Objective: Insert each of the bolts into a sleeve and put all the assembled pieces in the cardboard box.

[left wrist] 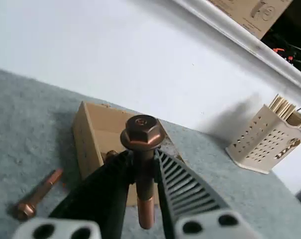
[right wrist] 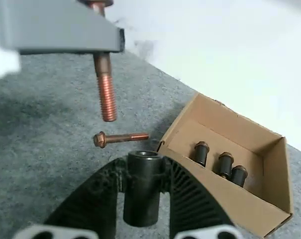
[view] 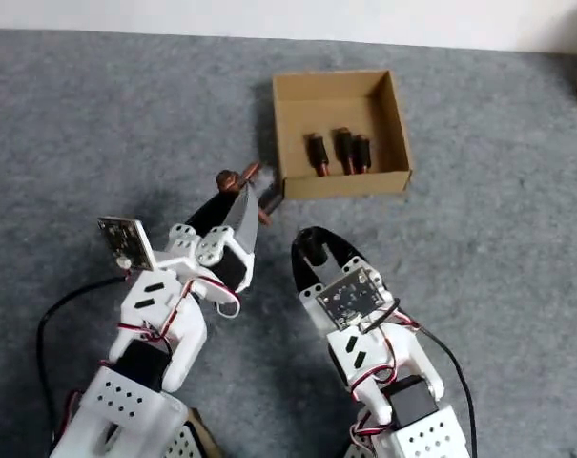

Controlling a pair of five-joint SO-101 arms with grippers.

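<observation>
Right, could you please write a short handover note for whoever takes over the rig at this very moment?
Left gripper: shut on a bolt, head uppermost.
Right gripper: shut on a sleeve, opening up. The bolt's tip hangs above it and off to one side, not yet inserted.
Done: three assembled pieces lie in the cardboard box.
Left: insert the held bolt and box that piece. Then sleeve and box the loose bolt lying on the carpet beside the box.

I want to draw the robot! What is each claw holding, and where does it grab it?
The left gripper pinches a copper bolt by its shank, just under the head. The right gripper clamps a black sleeve by its sides.
</observation>
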